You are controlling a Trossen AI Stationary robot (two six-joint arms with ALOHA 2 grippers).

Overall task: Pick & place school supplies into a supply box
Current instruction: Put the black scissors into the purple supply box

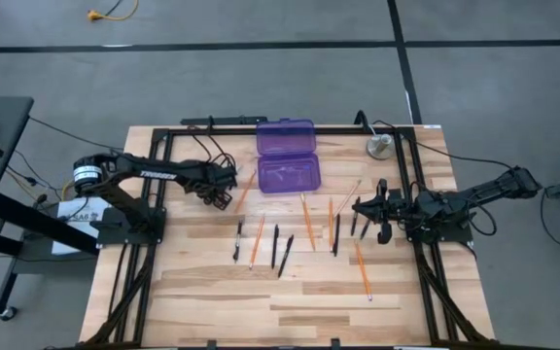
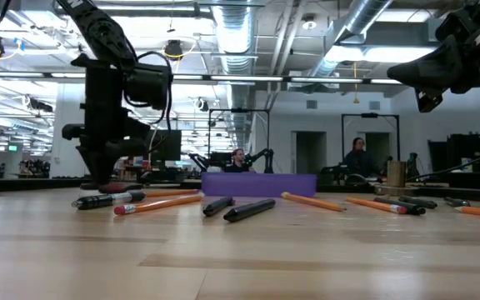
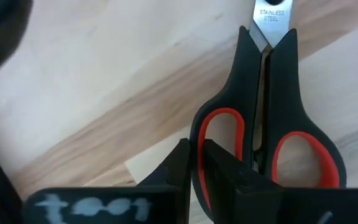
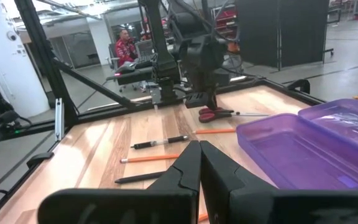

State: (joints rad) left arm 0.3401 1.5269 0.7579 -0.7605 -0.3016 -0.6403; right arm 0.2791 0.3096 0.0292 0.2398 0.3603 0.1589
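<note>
The supply box [image 1: 288, 175] lies open at the far middle of the table, its lid [image 1: 285, 135] folded back. Left of it, my left gripper [image 1: 220, 197] points steeply down, shut on the scissors [image 3: 272, 93], which have black handles lined in red. Several orange pencils [image 1: 307, 222] and black pens [image 1: 274, 246] lie flat on the wood between the arms. My right gripper [image 1: 361, 206] hovers shut at the right, pointing level at the left arm and holding nothing. My left gripper has the rim of one handle loop [image 3: 196, 134] of the scissors between its two fingers, one finger [image 3: 219, 171] inside the loop and one [image 3: 174, 168] outside. The fingers come from above, slanting down. The blades [image 4: 244, 114] lie level just above the wood; I cannot tell whether they rest on it.
A round grey metal disc [image 1: 378, 147] sits at the far right corner. A black frame [image 1: 212, 128] runs along the table's edges. An orange pencil [image 1: 244, 188] lies right beside the left gripper. People [image 4: 126, 40] are in the room beyond the table.
</note>
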